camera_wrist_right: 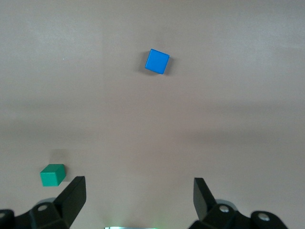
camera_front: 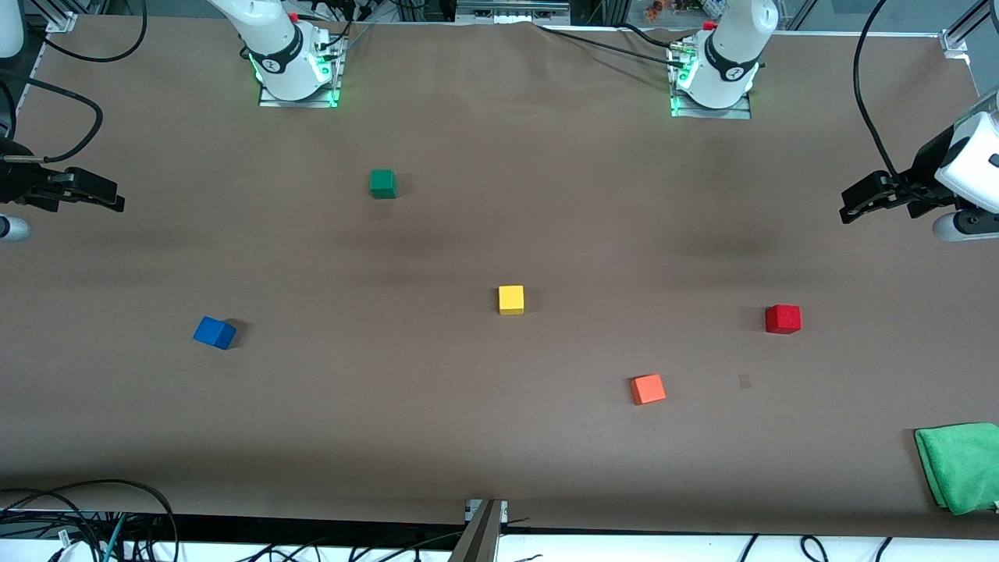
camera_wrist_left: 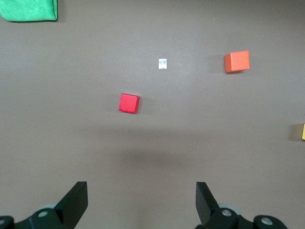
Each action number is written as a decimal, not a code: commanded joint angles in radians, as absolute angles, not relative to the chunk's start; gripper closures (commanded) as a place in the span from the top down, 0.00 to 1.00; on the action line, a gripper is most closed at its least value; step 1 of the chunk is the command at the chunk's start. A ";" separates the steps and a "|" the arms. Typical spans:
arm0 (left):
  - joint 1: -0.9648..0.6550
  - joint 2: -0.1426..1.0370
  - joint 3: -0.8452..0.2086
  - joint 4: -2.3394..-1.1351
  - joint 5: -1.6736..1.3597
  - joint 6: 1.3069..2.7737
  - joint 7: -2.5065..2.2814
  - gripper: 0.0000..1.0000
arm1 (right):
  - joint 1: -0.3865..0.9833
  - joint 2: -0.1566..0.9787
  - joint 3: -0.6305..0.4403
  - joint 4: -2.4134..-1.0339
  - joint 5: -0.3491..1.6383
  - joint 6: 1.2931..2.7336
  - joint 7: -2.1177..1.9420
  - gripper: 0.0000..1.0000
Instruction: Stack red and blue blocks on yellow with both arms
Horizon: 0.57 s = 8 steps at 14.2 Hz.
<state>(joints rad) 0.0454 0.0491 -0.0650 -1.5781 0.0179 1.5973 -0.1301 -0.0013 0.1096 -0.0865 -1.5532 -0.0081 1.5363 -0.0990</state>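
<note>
The yellow cube (camera_front: pixel 511 300) sits near the table's middle; its edge shows in the left wrist view (camera_wrist_left: pixel 303 131). The red cube (camera_front: pixel 783 318) lies toward the left arm's end and shows in the left wrist view (camera_wrist_left: pixel 128 103). The blue cube (camera_front: pixel 215 332) lies toward the right arm's end, turned at an angle, and shows in the right wrist view (camera_wrist_right: pixel 157 61). My left gripper (camera_front: pixel 851 212) (camera_wrist_left: pixel 141 202) is open and empty, held high at its end of the table. My right gripper (camera_front: pixel 115 201) (camera_wrist_right: pixel 139 200) is open and empty, held high at its end.
An orange cube (camera_front: pixel 648 389) (camera_wrist_left: pixel 237 61) lies nearer the front camera than the yellow cube. A dark green cube (camera_front: pixel 382 183) (camera_wrist_right: pixel 53 174) sits close to the right arm's base. A green cloth (camera_front: pixel 960 466) (camera_wrist_left: pixel 28 9) lies at the corner toward the left arm's end. A small paper scrap (camera_wrist_left: pixel 162 63) lies beside the red cube.
</note>
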 commanded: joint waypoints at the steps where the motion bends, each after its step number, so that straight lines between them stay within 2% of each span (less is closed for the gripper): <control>1: 0.051 0.060 -0.066 -1.554 0.008 1.588 -0.123 1.00 | -0.009 0.132 -0.084 -1.531 -0.015 1.534 -0.089 1.00; 8: 0.052 0.066 -0.064 -1.557 0.008 1.574 -0.132 1.00 | -0.005 0.144 -0.084 -1.529 -0.015 1.537 -0.087 1.00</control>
